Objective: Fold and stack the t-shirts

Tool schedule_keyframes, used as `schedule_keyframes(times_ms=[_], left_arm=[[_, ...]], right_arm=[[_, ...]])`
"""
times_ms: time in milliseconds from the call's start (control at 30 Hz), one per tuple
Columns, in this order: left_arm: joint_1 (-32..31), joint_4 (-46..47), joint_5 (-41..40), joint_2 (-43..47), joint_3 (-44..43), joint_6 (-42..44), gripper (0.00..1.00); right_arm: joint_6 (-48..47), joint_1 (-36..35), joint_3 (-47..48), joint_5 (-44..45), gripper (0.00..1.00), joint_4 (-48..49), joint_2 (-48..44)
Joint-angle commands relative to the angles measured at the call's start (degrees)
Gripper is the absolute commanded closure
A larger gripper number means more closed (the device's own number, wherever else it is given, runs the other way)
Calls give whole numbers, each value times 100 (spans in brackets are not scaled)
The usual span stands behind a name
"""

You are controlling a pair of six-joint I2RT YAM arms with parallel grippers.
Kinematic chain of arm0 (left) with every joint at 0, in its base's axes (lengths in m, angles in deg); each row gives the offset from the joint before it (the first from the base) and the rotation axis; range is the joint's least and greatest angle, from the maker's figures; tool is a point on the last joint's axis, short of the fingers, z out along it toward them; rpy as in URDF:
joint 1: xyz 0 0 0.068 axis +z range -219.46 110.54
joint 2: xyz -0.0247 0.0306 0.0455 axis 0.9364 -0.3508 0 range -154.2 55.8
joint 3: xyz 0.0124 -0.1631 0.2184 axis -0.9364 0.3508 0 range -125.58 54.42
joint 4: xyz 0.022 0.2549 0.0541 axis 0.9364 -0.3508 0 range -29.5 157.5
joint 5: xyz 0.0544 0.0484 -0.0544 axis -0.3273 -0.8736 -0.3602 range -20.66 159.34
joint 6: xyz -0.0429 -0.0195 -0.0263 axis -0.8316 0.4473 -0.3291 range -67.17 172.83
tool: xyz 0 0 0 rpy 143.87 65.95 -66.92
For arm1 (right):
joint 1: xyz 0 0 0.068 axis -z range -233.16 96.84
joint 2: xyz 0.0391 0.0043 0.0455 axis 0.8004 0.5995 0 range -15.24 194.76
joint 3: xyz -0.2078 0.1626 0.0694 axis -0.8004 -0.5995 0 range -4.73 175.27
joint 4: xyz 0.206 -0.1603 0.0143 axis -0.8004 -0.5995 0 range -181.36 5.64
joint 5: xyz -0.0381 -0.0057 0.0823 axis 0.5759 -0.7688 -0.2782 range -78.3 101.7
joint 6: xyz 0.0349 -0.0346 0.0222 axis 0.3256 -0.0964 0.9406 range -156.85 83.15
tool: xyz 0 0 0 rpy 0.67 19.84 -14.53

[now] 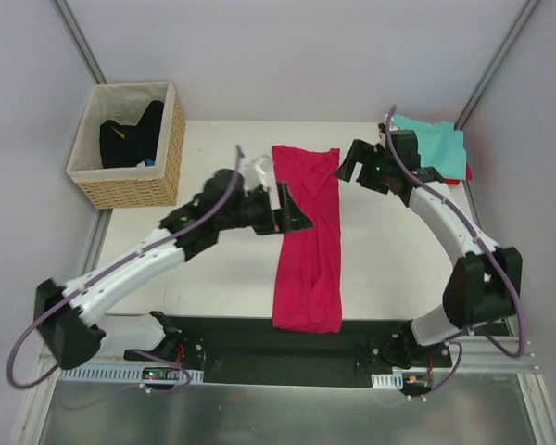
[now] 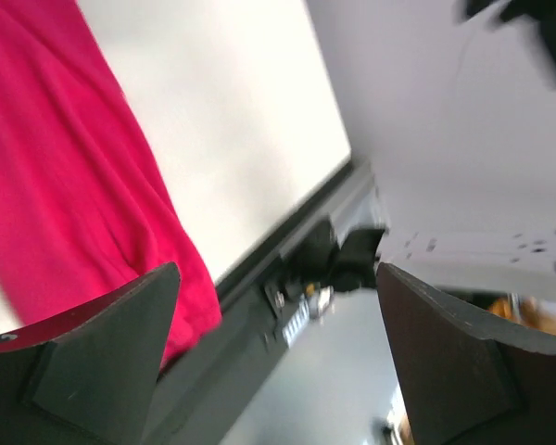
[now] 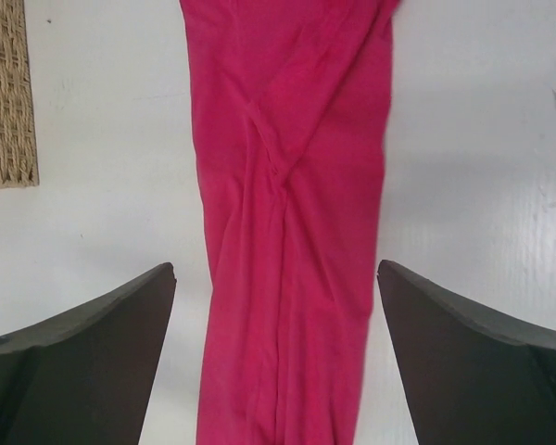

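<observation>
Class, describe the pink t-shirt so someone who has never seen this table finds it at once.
Start at the white table. Down its middle lies the magenta t-shirt, folded into a long narrow strip. Unlike the teal t-shirt piled in the far right corner, it lies stretched out alone.

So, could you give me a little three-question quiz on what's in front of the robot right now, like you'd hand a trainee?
1. True or false: the pink t-shirt lies folded into a long, narrow strip down the middle of the table.
2. Where is the teal t-shirt? A) under the pink one; B) on top of a red t-shirt at the far right corner; C) at the near left corner.
3. Fill in: the left hand and the right hand are both ____ and hold nothing.

Key: 1 true; 2 B; 3 open.
</observation>
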Motion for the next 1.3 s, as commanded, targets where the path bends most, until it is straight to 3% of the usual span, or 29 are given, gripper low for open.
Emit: schedule_keyframes(times_ms=[0, 167, 300, 533, 1133, 1267], left_arm=[[750, -531, -118, 1175, 572, 342, 12], [1374, -822, -22, 1669, 1081, 352, 11], [1525, -831, 49, 1599, 1258, 316, 12], [1779, -831, 93, 1414, 1346, 396, 12], [2254, -822, 392, 975, 1276, 589, 12], [2333, -831, 401, 992, 1311, 624, 12]], right_arm=[[156, -59, 939, -691, 5, 416, 1061], [113, -305, 1932, -973, 5, 530, 2004], [445, -367, 2994, -1455, 5, 521, 2970], [921, -612, 3822, -1861, 5, 803, 4245], [1246, -1210, 4272, -2002, 4, 1180, 5274], [1413, -1228, 4728, -2037, 4, 1224, 5817]])
